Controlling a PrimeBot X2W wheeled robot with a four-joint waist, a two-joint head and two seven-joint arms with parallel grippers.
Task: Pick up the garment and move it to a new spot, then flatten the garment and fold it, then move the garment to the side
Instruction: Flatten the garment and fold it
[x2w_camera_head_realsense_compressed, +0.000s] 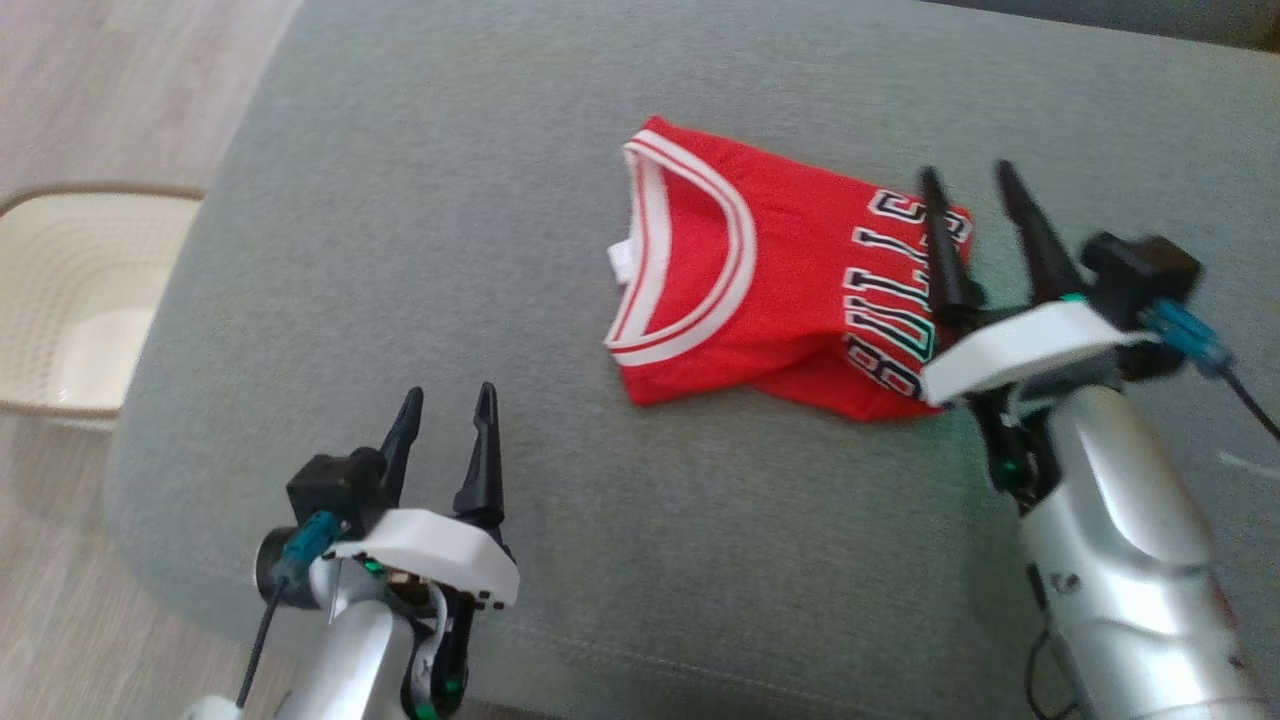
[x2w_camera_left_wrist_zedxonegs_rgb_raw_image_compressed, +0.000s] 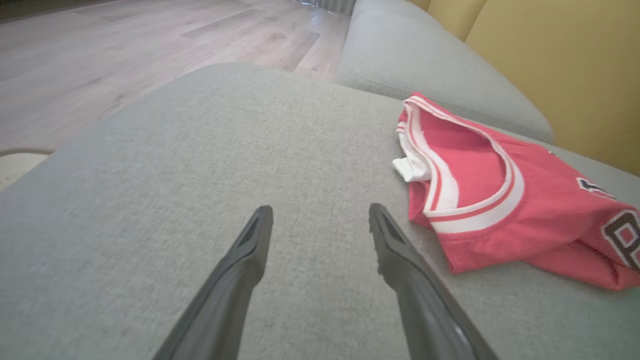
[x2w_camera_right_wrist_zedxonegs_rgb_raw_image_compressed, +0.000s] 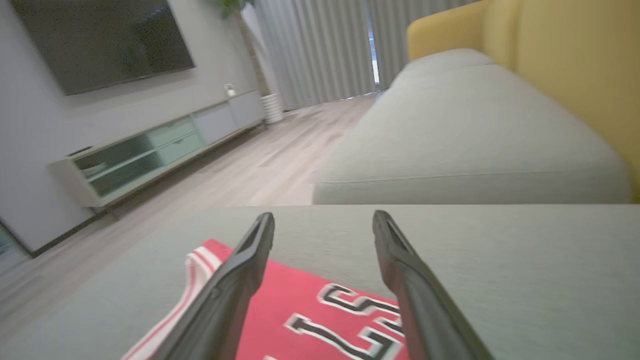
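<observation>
Head view: our folded red jersey (x2w_camera_head_realsense_compressed: 760, 290) lies on the grey sofa cushion (x2w_camera_head_realsense_compressed: 450, 200). Our left gripper (x2w_camera_head_realsense_compressed: 450, 393) and right gripper (x2w_camera_head_realsense_compressed: 967, 172) gape wide, empty. Next, we judge: grip it, shift it aside.

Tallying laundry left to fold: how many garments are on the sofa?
1: a red jersey, folded over on the grey seat cushion, right of centre in the head view, its lettered end by the open right gripper. More could lie outside the frames.
</observation>
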